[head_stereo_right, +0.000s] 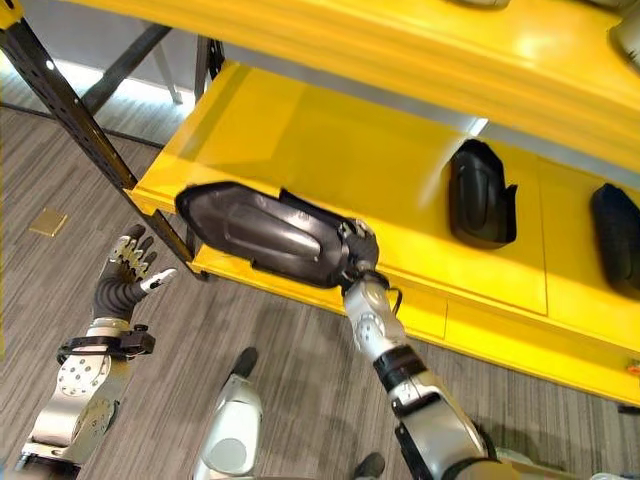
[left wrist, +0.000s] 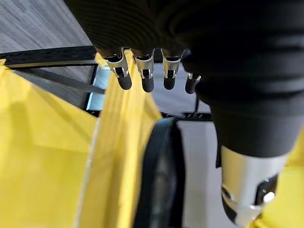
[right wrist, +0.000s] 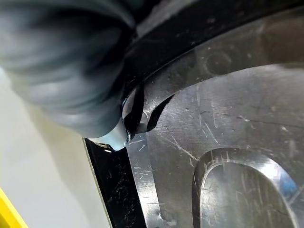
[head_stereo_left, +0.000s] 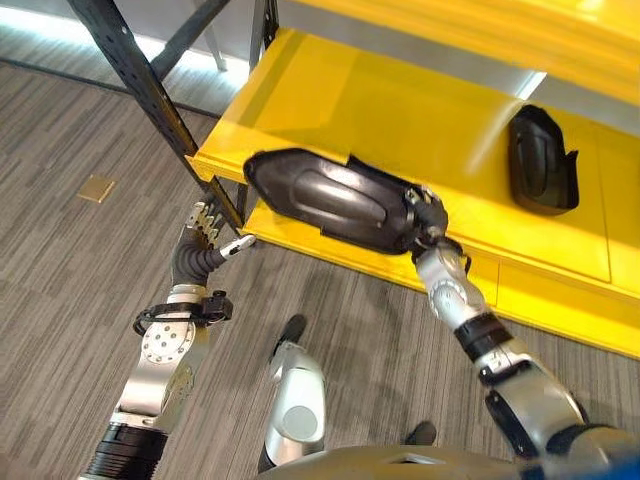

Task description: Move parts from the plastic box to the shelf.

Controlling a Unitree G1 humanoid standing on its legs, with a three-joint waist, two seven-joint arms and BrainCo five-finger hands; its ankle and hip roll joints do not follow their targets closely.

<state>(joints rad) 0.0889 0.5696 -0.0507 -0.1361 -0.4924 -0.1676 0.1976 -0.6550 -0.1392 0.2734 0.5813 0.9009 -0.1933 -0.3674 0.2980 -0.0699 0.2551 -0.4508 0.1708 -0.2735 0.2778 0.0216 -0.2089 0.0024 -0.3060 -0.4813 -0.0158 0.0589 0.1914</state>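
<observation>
Only the right eye view caught a third black part (head_stereo_right: 617, 225) at 3 o'clock on the yellow shelf (head_stereo_right: 300, 130). Right robot hand (head_stereo_left: 428, 215) gripped the long black part (head_stereo_left: 325, 197) over the shelf's front edge; left robot hand (head_stereo_left: 205, 232) hung open-fingered at 9 o'clock.

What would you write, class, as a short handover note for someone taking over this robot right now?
Right hand: shut on a long black part, held over the front edge of the yellow shelf, not yet set down.
Left hand: open, holding nothing, beside the shelf's dark post.
Done: two smaller black parts already lie on the shelf.
Left: place the held part, release it, then fetch any more.
</observation>
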